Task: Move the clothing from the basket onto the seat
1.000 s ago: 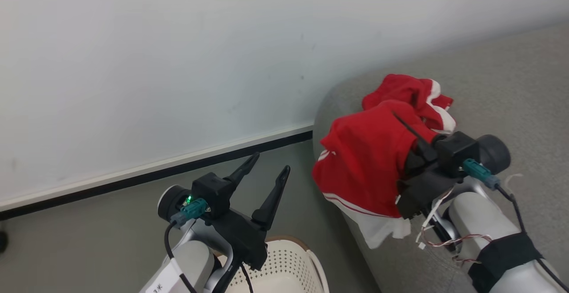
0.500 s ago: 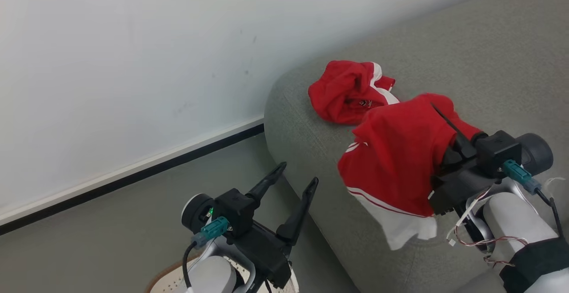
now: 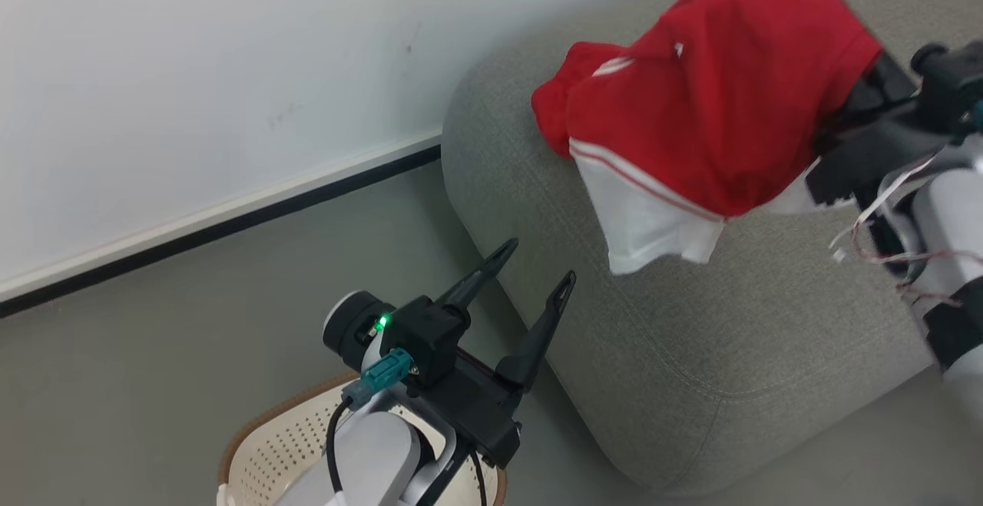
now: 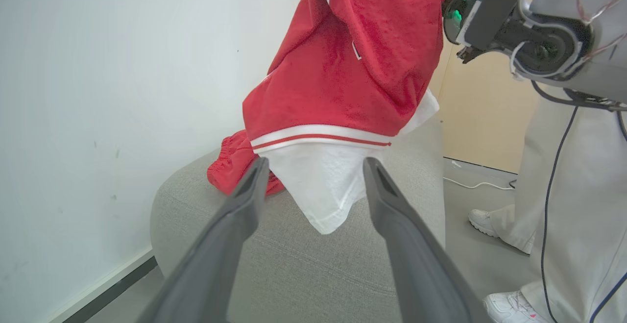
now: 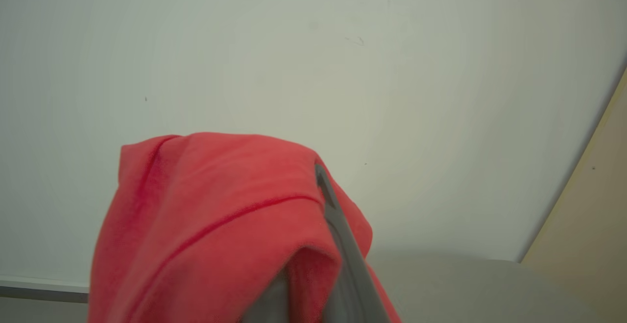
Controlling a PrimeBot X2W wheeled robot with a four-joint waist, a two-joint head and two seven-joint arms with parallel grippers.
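Note:
A red garment with a white hem (image 3: 706, 99) hangs from my right gripper (image 5: 319, 178), which is shut on it above the grey seat (image 3: 691, 337). The cloth drapes over the fingers (image 5: 338, 235) and hides most of them. A second piece of red clothing (image 3: 551, 103) lies crumpled on the seat by the wall, partly behind the hanging one. My left gripper (image 3: 537, 264) stands open and empty beside the seat's rounded end, over the cream basket (image 3: 261, 444). In the left wrist view the hanging garment (image 4: 343, 68) is straight ahead of the open left gripper (image 4: 316, 171).
A white wall with a dark baseboard (image 3: 230, 218) runs behind the seat, with grey floor (image 3: 153, 352) below it. A person in pale trousers (image 4: 568, 190) and white shoes stands past the seat. A white cable (image 4: 477, 185) lies on the floor there.
The head camera has shifted. My right gripper has lifted the red garment higher and further over the seat, now in front of the lying piece. The left gripper stays open.

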